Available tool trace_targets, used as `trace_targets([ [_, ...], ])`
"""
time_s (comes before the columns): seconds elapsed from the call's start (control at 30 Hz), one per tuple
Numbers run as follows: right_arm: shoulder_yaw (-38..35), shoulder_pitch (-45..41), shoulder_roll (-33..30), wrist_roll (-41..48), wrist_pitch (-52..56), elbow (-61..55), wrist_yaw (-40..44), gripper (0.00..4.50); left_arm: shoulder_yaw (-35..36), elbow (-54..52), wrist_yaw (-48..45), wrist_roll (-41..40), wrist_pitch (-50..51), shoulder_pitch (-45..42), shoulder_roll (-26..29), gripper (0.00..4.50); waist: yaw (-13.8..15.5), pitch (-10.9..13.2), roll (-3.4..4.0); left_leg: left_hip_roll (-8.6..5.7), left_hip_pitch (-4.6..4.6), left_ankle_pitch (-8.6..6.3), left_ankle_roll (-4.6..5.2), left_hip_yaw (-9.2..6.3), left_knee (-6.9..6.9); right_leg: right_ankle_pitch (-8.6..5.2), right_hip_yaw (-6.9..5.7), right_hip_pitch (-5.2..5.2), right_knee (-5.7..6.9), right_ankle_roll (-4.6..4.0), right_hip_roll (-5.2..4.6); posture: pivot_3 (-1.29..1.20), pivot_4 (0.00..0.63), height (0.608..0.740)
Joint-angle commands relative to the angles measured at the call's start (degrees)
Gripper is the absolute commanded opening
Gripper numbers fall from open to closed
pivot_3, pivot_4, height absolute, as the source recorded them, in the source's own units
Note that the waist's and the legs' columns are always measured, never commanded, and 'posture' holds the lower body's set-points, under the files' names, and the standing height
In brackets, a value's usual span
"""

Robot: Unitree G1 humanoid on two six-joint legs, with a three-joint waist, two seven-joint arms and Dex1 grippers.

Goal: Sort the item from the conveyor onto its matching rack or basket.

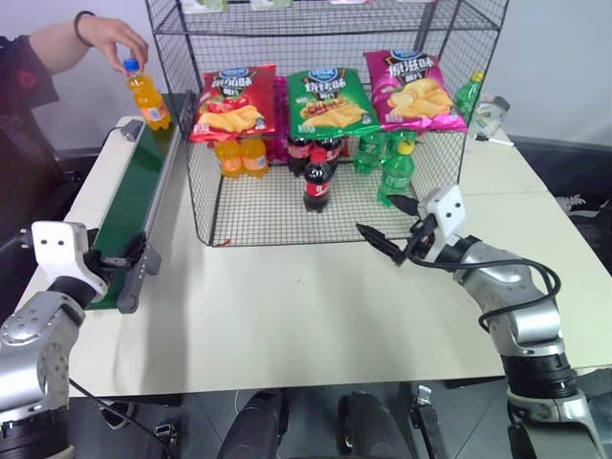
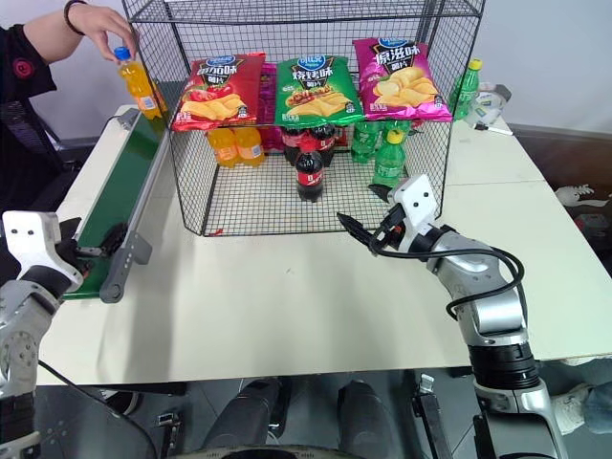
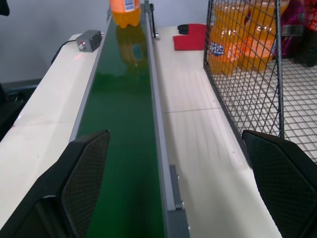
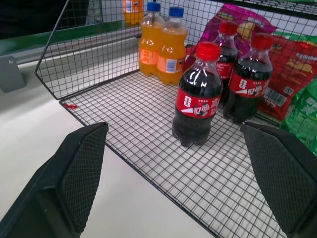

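Over white table [image 1: 316,316], pincers [image 1: 387,225] level.

plenty of open room on the white tabletop [image 1: 306,316] in front of the big black wire-grid shelving cage [image 1: 201,191]. its front is open, so a gripper can go straight onto the bottom grid, but three dark cola bottles with red caps [image 4: 199,94] stand mid-floor, two orange soda bottles [image 4: 163,44] sit back left, and green soda bottles [image 1: 397,172] on the right. the long dark green conveyor belt [image 3: 124,148] is bare up to the orange soda bottle [image 1: 148,96], where a person's hand [image 1: 115,38] is in the way.
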Motion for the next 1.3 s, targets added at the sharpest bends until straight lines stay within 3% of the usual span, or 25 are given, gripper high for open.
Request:
trace_targets([
  [0.03,-0.02,-0.75,0.75,0.14,-1.44,-1.33,-0.08,4.5,2.49,-1.7,1.05,-0.53,-1.23,-0.17,-0.34,4.44,-0.02,0.0,0.0,0.0,0.0,0.0,0.0,0.0,0.0,0.0,0.0,0.0,0.0,0.0,0.0,0.0,0.15,0.74],
  [0.37,2.45,0.44,3.68,0.54,-0.92,-4.26,-0.31,4.5,4.0,1.75,7.98,2.22,-6.09,-2.75,-4.03,4.44,-0.02,0.0,0.0,-0.01,0.0,0.0,0.0,0.0,0.0,0.05,0.0,0.0,0.01,0.08,0.01,0.0,0.15,0.74],
  [0.6,3.51,1.19,4.61,0.69,-0.55,-5.66,-0.53,4.5,4.28,5.58,8.29,3.54,-12.54,-3.88,-4.3,4.44,-0.04,-0.01,-0.02,-0.01,0.01,0.0,0.0,0.0,0.03,0.05,-0.01,-0.02,0.02,0.09,0.01,0.0,0.15,0.74],
  [1.3,4.53,2.81,5.46,0.57,-0.31,-7.48,-1.27,4.5,3.96,8.1,8.46,2.63,-14.84,-4.96,-4.85,4.44,-0.05,-0.01,-0.02,-0.01,0.01,0.0,0.0,-0.01,0.04,0.06,-0.02,-0.12,0.03,0.1,0.02,0.0,0.15,0.74],
])
